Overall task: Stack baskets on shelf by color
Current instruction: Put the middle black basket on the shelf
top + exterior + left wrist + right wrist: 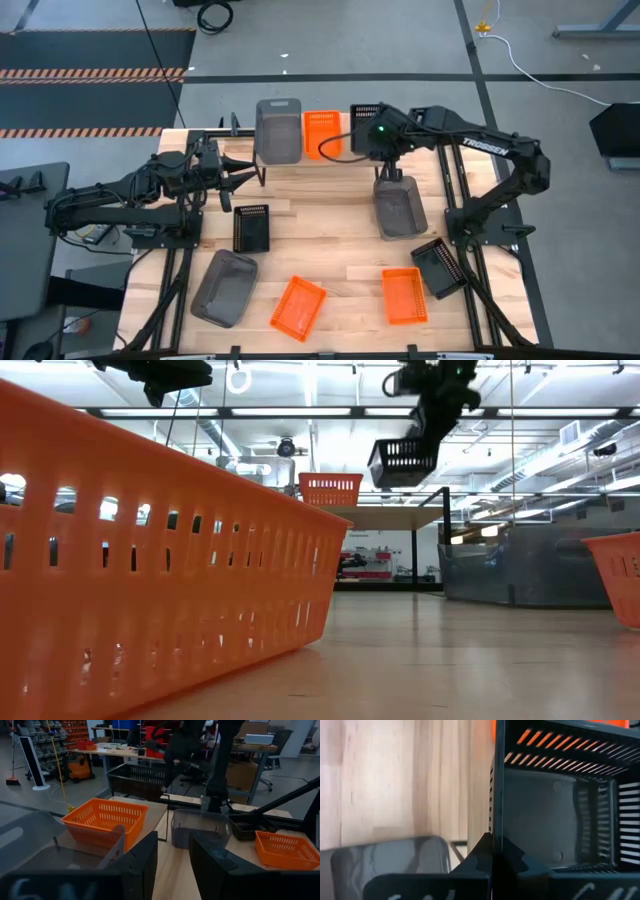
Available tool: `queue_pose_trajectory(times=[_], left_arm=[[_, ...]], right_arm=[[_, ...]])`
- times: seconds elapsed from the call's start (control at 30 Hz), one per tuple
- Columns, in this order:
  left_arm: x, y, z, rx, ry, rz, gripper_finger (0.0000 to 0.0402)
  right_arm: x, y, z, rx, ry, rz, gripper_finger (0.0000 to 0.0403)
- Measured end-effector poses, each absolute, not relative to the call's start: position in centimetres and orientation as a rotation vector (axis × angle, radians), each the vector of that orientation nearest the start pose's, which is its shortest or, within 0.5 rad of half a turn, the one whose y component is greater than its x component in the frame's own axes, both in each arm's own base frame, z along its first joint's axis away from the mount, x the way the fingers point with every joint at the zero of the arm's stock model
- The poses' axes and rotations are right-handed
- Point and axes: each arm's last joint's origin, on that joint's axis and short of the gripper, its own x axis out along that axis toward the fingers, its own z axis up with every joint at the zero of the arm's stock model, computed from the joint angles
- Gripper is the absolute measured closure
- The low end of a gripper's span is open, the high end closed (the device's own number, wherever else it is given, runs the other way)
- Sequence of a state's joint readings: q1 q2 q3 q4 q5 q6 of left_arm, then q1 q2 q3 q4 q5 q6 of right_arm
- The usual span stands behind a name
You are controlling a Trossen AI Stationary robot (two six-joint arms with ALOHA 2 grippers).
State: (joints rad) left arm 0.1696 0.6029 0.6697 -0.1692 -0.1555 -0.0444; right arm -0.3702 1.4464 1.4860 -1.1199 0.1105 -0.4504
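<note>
A wooden table holds nine small baskets and a low shelf (335,150) along its far edge. The right gripper (381,133) hangs above the right end of the shelf. Its jaws are clamped together on the wall of a black basket (404,462), which hangs in the air just above the shelf top in the low view. In the right wrist view, that wall runs straight up from between the closed fingers (475,862), with the basket's slotted inside beyond them.

On the shelf, beside the held basket, sits an orange basket (321,134), and beyond that a grey basket (279,130) at the left end.

Just below the right gripper, on the table, lies a second grey basket (399,209).

The left gripper (238,171) waits near the left end of the shelf, pointing toward it. Its jaws stand apart and hold nothing. A black basket (251,227) lies on the table close to it.

Nearer the front edge lie a third grey basket (225,288), two orange baskets (299,307) (404,296), and another black basket (439,267) at the right.
</note>
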Motion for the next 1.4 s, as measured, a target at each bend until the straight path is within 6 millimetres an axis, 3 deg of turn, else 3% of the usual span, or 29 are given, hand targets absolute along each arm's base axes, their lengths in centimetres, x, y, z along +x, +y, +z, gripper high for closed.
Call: queue_pose_trajectory(times=[0.3, 0.47, 1.0, 1.4], left_arm=[[13.6, 2.8, 32.0, -0.042, 0.096, 0.327, 0.0285], [13.6, 2.8, 32.0, -0.041, 0.096, 0.327, 0.0285], [13.6, 2.8, 32.0, -0.041, 0.096, 0.327, 0.0285], [13.6, 2.8, 32.0, -0.041, 0.096, 0.327, 0.0285]], right_arm=[[25.4, -12.4, 31.0, -0.242, 1.124, -0.131, 0.0394], [25.3, -13.3, 29.8, -0.232, 1.101, -0.156, 0.0393], [25.5, -13.6, 30.0, -0.154, 1.034, -0.175, 0.0386], [25.7, -13.7, 30.2, -0.119, 1.009, -0.204, 0.0309]])
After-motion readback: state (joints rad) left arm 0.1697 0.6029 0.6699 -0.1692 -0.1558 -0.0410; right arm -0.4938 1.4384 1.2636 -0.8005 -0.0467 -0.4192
